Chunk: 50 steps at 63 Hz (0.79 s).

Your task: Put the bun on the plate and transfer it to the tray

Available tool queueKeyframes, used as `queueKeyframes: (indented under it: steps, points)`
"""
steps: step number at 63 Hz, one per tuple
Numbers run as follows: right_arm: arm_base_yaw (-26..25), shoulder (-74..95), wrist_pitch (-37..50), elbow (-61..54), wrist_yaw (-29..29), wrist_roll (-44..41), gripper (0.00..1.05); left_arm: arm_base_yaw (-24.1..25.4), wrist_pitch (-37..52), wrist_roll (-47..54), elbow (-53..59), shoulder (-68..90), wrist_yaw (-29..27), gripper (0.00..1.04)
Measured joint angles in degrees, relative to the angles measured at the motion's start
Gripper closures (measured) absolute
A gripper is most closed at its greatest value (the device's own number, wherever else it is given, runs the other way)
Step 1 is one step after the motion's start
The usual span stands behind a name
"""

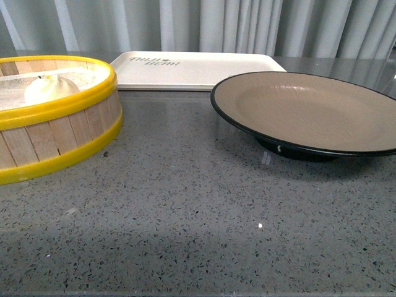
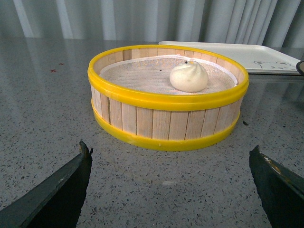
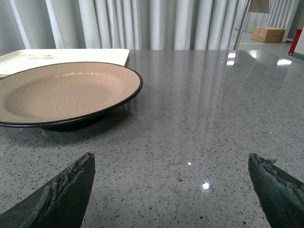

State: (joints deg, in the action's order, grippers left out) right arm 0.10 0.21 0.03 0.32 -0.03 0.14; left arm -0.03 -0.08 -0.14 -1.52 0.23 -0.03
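The white pleated bun [image 1: 51, 88] [image 2: 189, 77] lies inside a yellow-rimmed wooden steamer basket [image 1: 55, 139] [image 2: 166, 121] at the front view's left. To its right stands the beige plate [image 1: 309, 111] [image 3: 61, 90] with a black rim, nothing on it. Behind both lies the cream tray [image 1: 192, 69] [image 2: 247, 54] [image 3: 61, 55] with dark lettering. My left gripper [image 2: 170, 154] is open, low over the counter short of the basket. My right gripper [image 3: 171, 159] is open too, beside the plate, over bare counter. Neither arm shows in the front view.
Everything rests on a grey speckled stone counter [image 1: 198, 216]. Grey curtains [image 1: 216, 25] hang behind it. A cardboard box [image 3: 268, 34] sits on the floor far off in the right wrist view.
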Motion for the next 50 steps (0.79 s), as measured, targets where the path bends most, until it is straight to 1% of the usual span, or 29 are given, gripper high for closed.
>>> queueKeyframes:
  steps: [45,46,49,50]
  points:
    - [0.0,0.0,0.0,0.0,-0.02,0.0,0.08,0.07,-0.42,-0.33,-0.15,0.35,0.39,0.07]
    - [0.0,0.0,0.0,0.0,-0.02,0.0,0.08,0.33,-2.4,-0.98,-0.74,1.44,1.14,0.07]
    - [0.0,0.0,0.0,0.0,0.04,0.0,0.08,0.87,-19.02,-4.59,-8.63,11.65,4.76,0.07]
    - [0.0,0.0,0.0,0.0,0.02,0.0,0.08,1.05,-20.81,-4.92,-9.86,13.25,4.92,0.07]
